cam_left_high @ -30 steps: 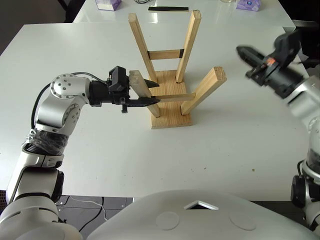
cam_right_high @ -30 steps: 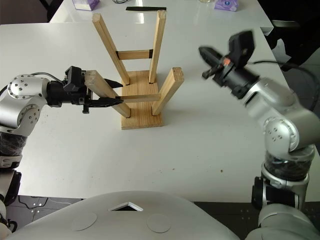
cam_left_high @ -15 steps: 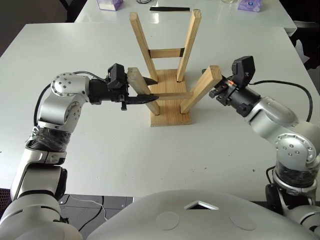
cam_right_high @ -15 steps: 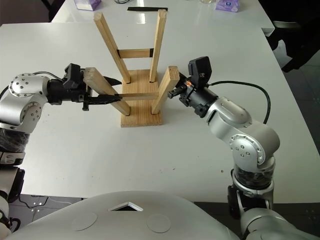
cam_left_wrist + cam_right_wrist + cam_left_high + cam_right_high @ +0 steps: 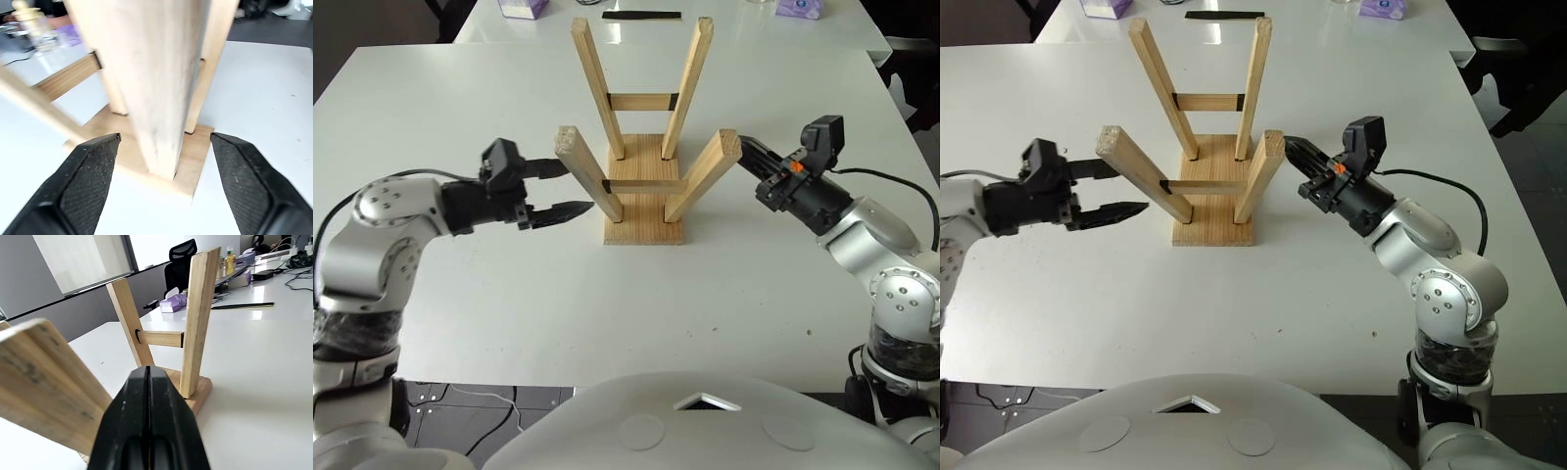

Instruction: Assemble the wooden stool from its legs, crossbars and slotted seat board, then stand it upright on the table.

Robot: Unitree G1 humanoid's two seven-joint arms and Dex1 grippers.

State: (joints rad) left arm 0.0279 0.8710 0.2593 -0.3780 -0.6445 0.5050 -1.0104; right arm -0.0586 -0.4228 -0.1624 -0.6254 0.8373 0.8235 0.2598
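Four legs stand up from the slotted seat board, which lies flat on the white table at the centre of the head view (the stool is upside down). Two legs at the upper centre, one leaning left and one leaning right, are joined by a crossbar. The nearer pair, left leg and right leg, splay outward and are joined by a second crossbar.

Left gripper: at centre left, level with the nearer left leg, fingers spread wide and clasping nothing. In the left wrist view that leg rises between the two black fingertips; contact cannot be confirmed.

Right gripper: at centre right, fingers pressed together and holding nothing. Its tip sits just beside the top end of the nearer right leg; whether it touches cannot be told.

Also noted at the top edge: a purple tissue box and a black strip.
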